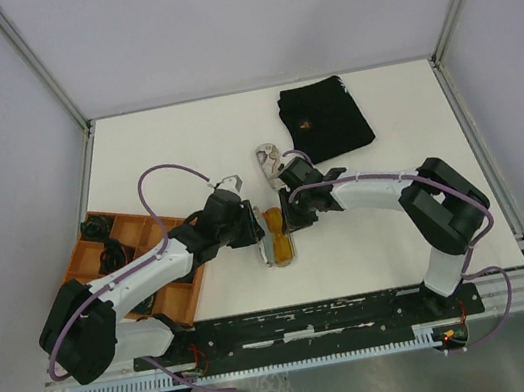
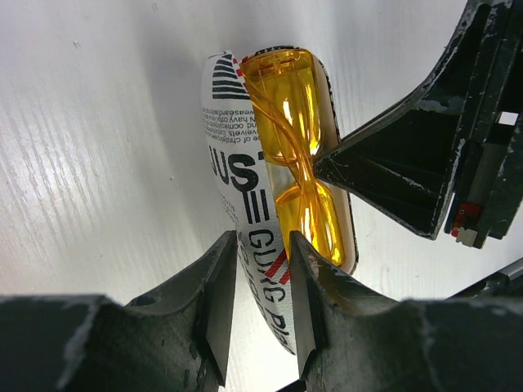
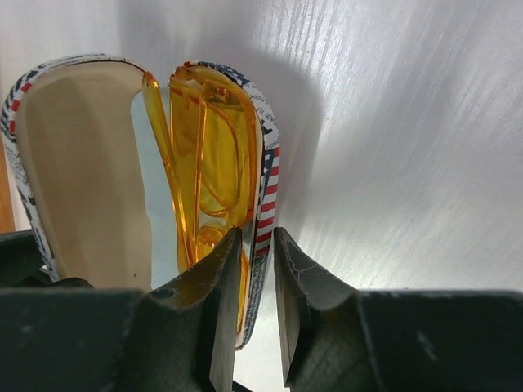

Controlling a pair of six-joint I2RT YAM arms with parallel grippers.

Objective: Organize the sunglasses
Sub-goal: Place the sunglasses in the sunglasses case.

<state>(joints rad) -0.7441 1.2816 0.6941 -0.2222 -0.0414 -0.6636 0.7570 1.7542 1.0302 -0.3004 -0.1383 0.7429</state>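
Now | sunglasses [image 2: 298, 122] in case [image 2: 233, 171] | left claw [image 2: 261, 245], right claw [image 3: 256, 241] clamp case

The outer shell of the glasses case [image 2: 233, 192] carries newspaper-style print.
- Large black letters read "US", followed by a mark of three stacked bars.
- Below this, black letters with one red stroke read "GUXG P". The left fingers [image 2: 219, 304] cut off the remainder.
- The block of small lines above "US" is too fine to read.

The gold emblem on the black cloth [image 1: 328, 121] is illegible.
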